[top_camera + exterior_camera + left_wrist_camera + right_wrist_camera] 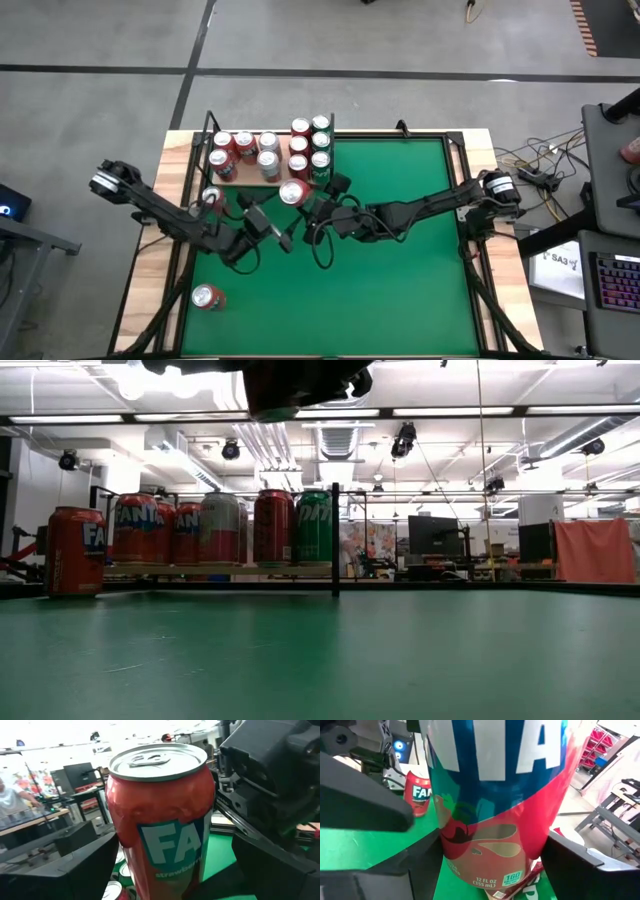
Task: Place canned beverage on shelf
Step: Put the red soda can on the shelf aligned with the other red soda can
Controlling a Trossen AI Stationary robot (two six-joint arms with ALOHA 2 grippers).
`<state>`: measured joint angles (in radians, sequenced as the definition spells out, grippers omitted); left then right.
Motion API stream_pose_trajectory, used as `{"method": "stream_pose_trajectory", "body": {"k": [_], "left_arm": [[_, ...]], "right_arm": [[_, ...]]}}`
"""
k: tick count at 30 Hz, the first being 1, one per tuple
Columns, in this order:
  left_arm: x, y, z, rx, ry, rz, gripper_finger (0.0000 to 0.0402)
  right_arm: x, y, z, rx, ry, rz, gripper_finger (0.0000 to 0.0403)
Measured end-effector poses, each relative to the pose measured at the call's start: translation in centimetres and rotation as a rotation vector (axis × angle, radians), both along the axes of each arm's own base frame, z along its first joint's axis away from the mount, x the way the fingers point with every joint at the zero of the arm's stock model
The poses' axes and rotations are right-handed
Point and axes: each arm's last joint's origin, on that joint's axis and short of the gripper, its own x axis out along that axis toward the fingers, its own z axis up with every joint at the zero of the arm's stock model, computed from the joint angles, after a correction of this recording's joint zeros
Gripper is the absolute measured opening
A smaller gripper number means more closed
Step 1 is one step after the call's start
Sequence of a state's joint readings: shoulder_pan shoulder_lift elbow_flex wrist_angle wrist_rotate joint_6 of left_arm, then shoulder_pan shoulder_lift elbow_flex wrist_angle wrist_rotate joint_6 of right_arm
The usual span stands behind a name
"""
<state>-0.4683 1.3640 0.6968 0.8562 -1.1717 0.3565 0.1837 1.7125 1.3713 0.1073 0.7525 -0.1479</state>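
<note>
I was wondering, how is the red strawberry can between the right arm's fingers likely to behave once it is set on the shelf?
The red can looks tall and narrow, so it may tip if nudged. Its smooth round wall could slip in the right gripper and would probably roll if it fell. The shelf is crowded with cans, so bumping a neighbour seems likely.

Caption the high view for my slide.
Right gripper carries a red can toward the can-filled shelf; left gripper moves in open to take it.

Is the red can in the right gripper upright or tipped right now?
Upright, off the table: the high view shows the can's round top facing up beside the shelf, clamped in the right gripper.
</note>
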Motion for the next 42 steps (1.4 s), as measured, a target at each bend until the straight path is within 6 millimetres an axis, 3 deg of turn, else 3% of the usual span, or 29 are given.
{"method": "stream_pose_trajectory", "body": {"k": [11,19,23,30,37,42], "left_arm": [[0.5,0.0,0.2,-0.029,-0.058,0.018,0.0361],[0.4,0.0,0.2,-0.031,-0.069,0.016,0.0303],[0.4,0.0,0.2,-0.033,-0.071,0.017,0.0272],[0.2,0.1,0.1,-0.022,-0.041,0.066,0.0272],[-1.0,0.1,0.1,0.011,0.031,0.150,0.0272],[-3.2,1.1,-0.7,-0.027,0.000,0.155,0.0272]], "right_arm": [[-0.1,1.0,-0.1,0.035,-0.013,0.048,0.0278],[0.0,1.1,-0.3,0.065,-0.028,0.041,0.0282],[0.0,1.1,-0.3,0.073,-0.034,0.038,0.0302],[0.0,1.0,-0.2,0.089,-0.053,0.023,0.0345],[-0.1,1.0,-0.1,0.083,-0.050,0.013,0.0352],[-0.3,1.0,-0.2,0.080,-0.030,0.012,0.0353]]}}
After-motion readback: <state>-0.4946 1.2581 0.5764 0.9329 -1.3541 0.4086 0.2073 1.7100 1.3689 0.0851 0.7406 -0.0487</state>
